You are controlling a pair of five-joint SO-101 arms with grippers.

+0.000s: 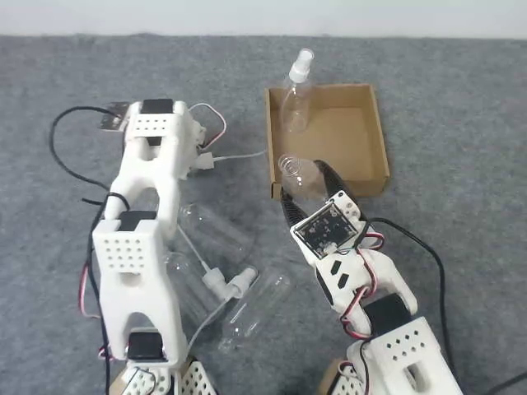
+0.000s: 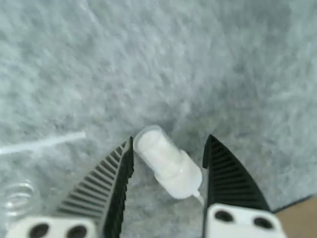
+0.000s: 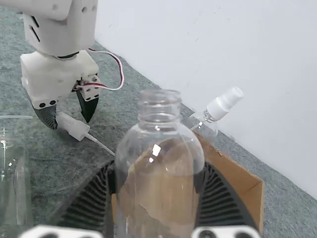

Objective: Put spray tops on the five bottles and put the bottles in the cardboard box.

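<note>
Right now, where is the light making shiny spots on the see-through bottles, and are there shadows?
Right wrist view: small white glints on the shoulder of the bottle held by the right gripper. High view: thin bright streaks on the bottles lying on the mat; the cardboard box is darker along its inner walls. Left wrist view: the mat is slightly darker just under the spray top.

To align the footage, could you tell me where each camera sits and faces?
High view: fixed overhead, facing down on left arm, right arm, cardboard box.
Left wrist view: faces carpet past left gripper open around spray top.
Right wrist view: level, faces left gripper past right gripper holding bottle.
Both wrist views share the spray top.
</note>
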